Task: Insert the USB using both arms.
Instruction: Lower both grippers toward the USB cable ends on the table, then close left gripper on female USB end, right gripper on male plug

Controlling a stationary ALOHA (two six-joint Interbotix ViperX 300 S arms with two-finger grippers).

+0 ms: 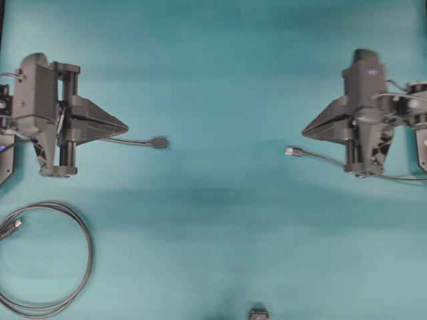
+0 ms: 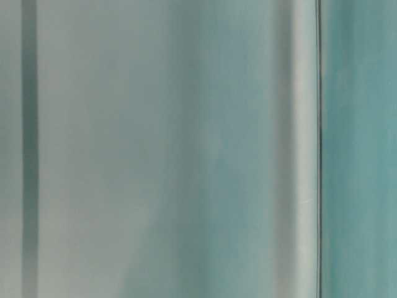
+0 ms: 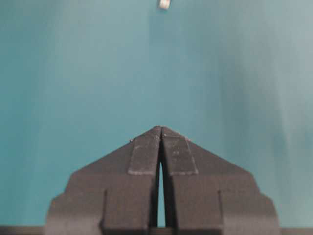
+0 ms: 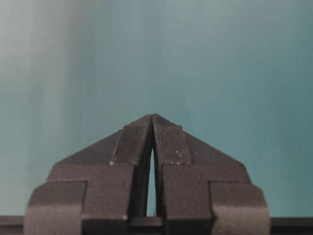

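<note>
The USB (image 1: 293, 151), a small silvery-tipped plug on a thin dark cable, lies on the teal table right of centre. Its tip also shows at the top edge of the left wrist view as the USB (image 3: 165, 4). A black rounded socket end (image 1: 159, 142) of another thin cable lies left of centre. My left gripper (image 1: 125, 127) is shut and empty, its point just left of and above the socket cable. My right gripper (image 1: 304, 132) is shut and empty, just above the USB. Both wrist views show the tips meeting: left gripper (image 3: 161, 129), right gripper (image 4: 152, 116).
A coiled dark cable (image 1: 50, 257) lies at the front left of the table. A small dark object (image 1: 259, 313) sits at the front edge. The table-level view shows only blurred pale and teal surfaces.
</note>
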